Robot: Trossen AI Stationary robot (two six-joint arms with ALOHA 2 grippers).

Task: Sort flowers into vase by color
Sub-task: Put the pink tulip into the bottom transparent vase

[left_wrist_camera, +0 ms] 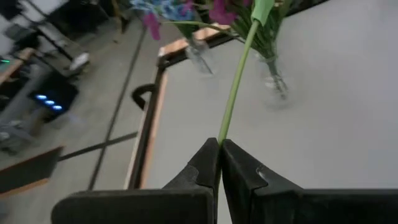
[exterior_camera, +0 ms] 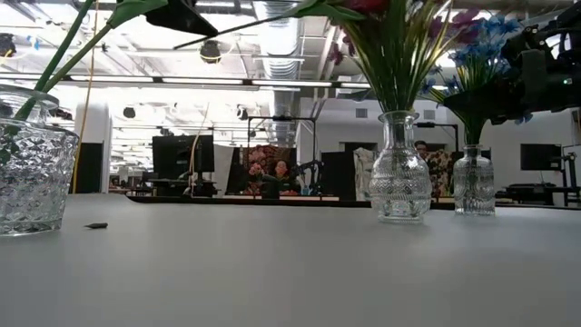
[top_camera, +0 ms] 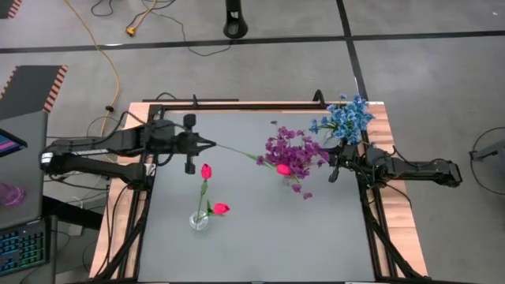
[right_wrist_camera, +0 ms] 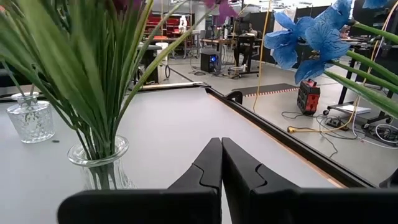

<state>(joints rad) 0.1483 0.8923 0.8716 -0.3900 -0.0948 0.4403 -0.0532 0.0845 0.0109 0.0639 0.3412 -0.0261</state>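
My left gripper [top_camera: 210, 144] [left_wrist_camera: 219, 144] is over the table's left half, shut on the thin green stem [top_camera: 237, 151] of a pink-red bud [top_camera: 282, 168]. That bud floats beside the purple bunch [top_camera: 296, 150], which stands in a ribbed glass vase [exterior_camera: 399, 173]. Blue flowers [top_camera: 346, 118] fill another vase [exterior_camera: 474, 182] at the far right. Two pink-red buds [top_camera: 206, 170] [top_camera: 221, 208] stand with their stems in a low glass vase [top_camera: 199, 221] [exterior_camera: 32, 177] near the front. My right gripper [top_camera: 334, 170] [right_wrist_camera: 221, 149] rests shut and empty by the right edge. My left gripper pinches the stem's lower end [left_wrist_camera: 221, 134] between its two fingertips. The fingers come from the table's left, slanting a little downward, and lie in line with the stem. The stem runs on toward the right, lifted clear of the table, with the bud at its far end.
The grey table top has a raised dark frame along its edges [top_camera: 237, 104]. A small dark scrap [exterior_camera: 95, 225] lies on the table near the low vase. Open table surface stretches between the low vase and the purple vase. Cables and gear lie on the floor beyond.
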